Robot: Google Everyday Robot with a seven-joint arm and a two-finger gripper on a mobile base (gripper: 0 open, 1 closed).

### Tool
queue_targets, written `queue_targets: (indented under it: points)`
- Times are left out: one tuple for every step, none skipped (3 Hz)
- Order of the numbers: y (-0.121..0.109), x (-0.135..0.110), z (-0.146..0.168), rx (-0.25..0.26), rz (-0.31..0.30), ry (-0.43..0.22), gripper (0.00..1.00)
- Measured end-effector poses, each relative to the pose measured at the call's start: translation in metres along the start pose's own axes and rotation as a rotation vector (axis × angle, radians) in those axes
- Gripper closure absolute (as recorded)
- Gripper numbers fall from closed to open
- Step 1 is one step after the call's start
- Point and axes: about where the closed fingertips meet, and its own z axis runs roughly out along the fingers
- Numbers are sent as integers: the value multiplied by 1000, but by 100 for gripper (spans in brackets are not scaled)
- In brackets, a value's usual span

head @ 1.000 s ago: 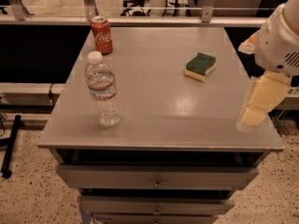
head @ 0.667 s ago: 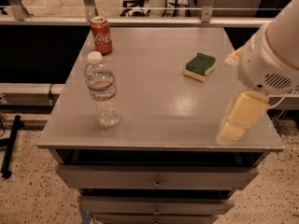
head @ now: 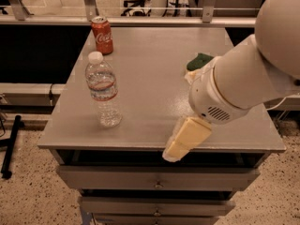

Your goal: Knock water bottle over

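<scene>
**Grey cabinet top: bottle upright, knock not yet made**

Grey-topped drawer cabinet (head: 154, 97) on a speckled floor, with a rail and dark glazing behind it.

On the top I see three items. The water bottle (head: 103, 90) stands upright in the front-left part, white cap on, and nothing touches it. A red Coca-Cola can (head: 102, 35) stands upright near the back-left corner, behind the bottle and apart from it. A green sponge (head: 200, 60) lies on the right side, partly hidden by the arm (head: 243, 78).

The gripper (head: 186, 138) hangs low at the front edge, right of centre, its cream tip angled down and left. I cannot tell how far open it is from this angle. I see nothing held in it. It is well apart from the bottle, with bare tabletop between the two.

Progress, my judgement: nothing of the task is done, since the bottle is on its base. What is left is the whole contact phase: bring the gripper leftward across the front of the top to the bottle's height, then push it sideways above its middle so that it tips.

Risk to note: the bottle sits near the left edge, so a push to the left may send it off the top.
</scene>
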Motion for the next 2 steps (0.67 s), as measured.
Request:
queue_targets:
  points:
    - [-1, -1, -4, 4, -7, 6, 0]
    - [-1, 0, -5, 4, -7, 6, 0]
